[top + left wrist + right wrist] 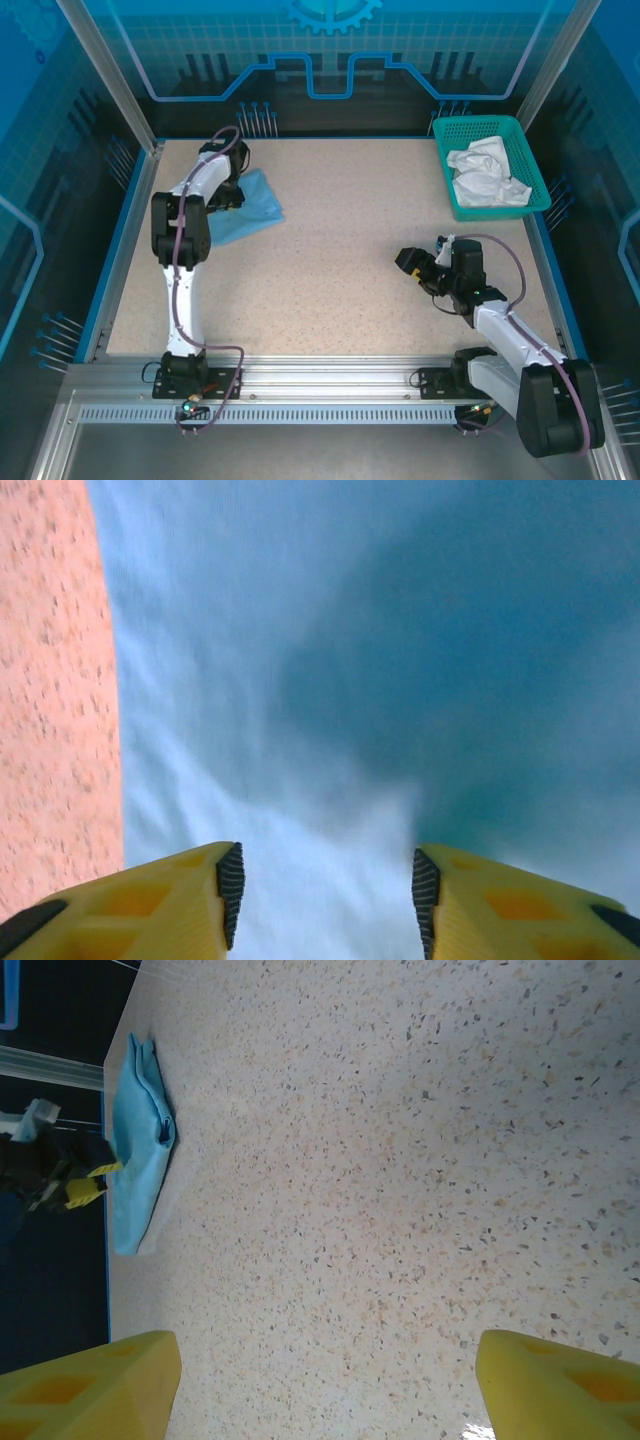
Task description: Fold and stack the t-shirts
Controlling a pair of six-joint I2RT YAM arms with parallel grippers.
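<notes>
A light blue t-shirt (255,208) lay at the table's far left, seemingly folded, with the left gripper (328,882) just over it, fingers parted. A crumpled white t-shirt (487,172) waited unfolded in the teal basket (478,123). The right gripper (325,1380) hung wide open over bare tabletop (340,270). Stacking looked not yet begun.
</notes>
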